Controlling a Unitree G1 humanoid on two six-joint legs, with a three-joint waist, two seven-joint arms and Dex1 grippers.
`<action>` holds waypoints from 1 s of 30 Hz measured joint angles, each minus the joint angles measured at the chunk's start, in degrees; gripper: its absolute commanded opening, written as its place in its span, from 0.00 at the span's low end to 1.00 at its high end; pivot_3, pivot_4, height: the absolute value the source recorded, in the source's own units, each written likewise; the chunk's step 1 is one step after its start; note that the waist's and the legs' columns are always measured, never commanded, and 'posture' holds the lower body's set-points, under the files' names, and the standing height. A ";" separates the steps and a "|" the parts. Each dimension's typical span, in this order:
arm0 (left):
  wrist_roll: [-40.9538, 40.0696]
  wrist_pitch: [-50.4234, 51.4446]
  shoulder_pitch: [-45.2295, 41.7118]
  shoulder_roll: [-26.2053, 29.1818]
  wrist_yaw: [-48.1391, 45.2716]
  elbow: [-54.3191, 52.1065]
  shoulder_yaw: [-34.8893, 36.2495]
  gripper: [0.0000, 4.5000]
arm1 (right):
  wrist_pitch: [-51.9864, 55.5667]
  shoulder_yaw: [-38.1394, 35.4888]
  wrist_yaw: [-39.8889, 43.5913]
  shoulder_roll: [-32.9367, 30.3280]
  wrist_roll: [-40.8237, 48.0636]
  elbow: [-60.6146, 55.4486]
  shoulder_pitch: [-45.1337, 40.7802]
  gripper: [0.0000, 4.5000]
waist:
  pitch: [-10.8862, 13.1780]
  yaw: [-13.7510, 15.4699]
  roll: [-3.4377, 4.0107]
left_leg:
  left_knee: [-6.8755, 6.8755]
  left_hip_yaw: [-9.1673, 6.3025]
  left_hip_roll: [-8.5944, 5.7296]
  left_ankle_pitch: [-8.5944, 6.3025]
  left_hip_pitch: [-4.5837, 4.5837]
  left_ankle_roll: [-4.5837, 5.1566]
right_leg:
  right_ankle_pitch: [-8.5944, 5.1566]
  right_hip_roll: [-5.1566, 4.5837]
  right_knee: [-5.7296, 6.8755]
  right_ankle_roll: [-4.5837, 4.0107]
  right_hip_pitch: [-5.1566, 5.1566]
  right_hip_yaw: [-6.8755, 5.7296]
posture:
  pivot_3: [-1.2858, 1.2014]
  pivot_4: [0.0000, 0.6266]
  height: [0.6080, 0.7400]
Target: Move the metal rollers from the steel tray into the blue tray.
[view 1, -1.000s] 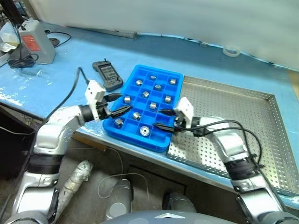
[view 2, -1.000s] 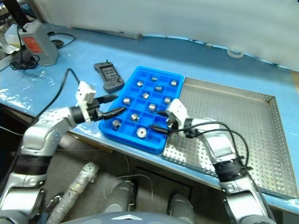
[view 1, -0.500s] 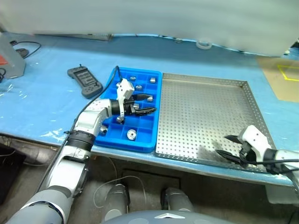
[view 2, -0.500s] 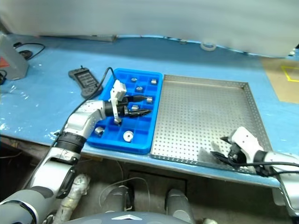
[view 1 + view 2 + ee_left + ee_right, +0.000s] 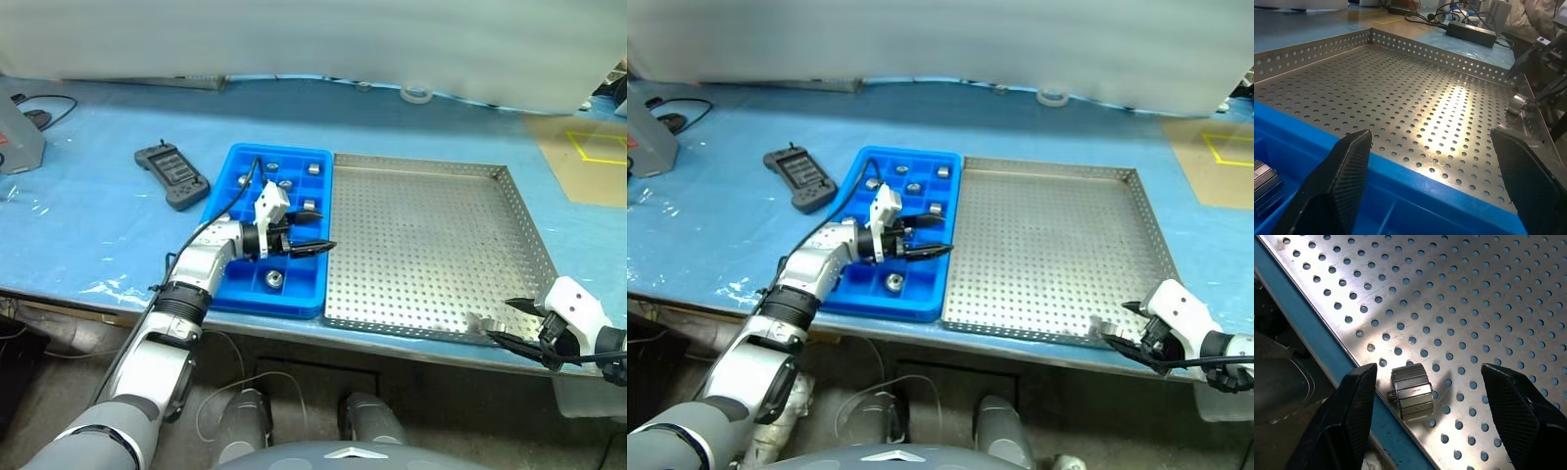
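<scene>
Entry, operator: your table with its light-blue cover (image 5: 98, 215) carried everything at this moment. The steel tray (image 5: 431, 176) lay to the robot's right of centre, its perforated floor almost bare. Touching its left rim sat the blue tray (image 5: 223, 171), with several metal rollers (image 5: 312, 167) already resting in its compartments. A dark handheld device (image 5: 172, 176) lay on the cover beside the blue tray, and a white tape ring (image 5: 417, 94) sat far back.

Your left gripper (image 5: 315, 246) hovered above the blue tray's right-hand edge, pointing level toward the steel tray, jaws spread wide and holding nothing. Your right gripper (image 5: 519, 324) was at the steel tray's near right corner, angled downward, jaws likewise spread and empty.

The relation that mattered: one roller (image 5: 1410, 391) remained in the steel tray, lying on its side against the near rim by that corner. In the right wrist view it sat between the two fingertips (image 5: 1359, 401) but nearer to one, not centred. Its long axis appeared to run more across than along the rim, though I couldn't confirm the hole's direction. The right arm was plainly nearer; the left was well apart. My judgement: you needed a small sideways shift to centre the roller, then a descent; the rim close behind it could have fouled one finger.
</scene>
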 measured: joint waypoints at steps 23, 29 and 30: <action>0.65 -0.60 0.91 0.97 1.13 -0.90 1.08 0.90 | -3.51 3.70 -1.36 -0.05 -1.62 3.25 -3.00 0.79 | 0.00 0.27 0.00 | 0.17 0.22 0.01 -0.17 0.00 0.08 | 0.01 -0.06 0.00 -0.03 -0.03 0.16 | 0.39 0.24 1.00; 0.64 0.89 0.91 0.98 1.81 -2.09 1.08 0.90 | -3.44 4.03 -1.40 -0.04 -1.40 3.21 -3.05 0.79 | 0.01 0.31 -0.01 | 0.15 0.23 0.02 -0.20 -0.01 0.06 | 0.01 -0.06 -0.02 -0.03 -0.04 0.15 | 0.39 0.24 1.00; 0.62 1.15 0.91 0.98 1.86 -2.59 1.08 0.90 | -3.64 4.19 -1.46 -0.04 -1.59 3.23 -3.05 0.79 | 0.01 0.31 -0.03 | 0.15 0.23 0.02 -0.20 -0.01 0.05 | 0.01 -0.05 -0.03 -0.03 -0.04 0.16 | 0.39 0.24 1.00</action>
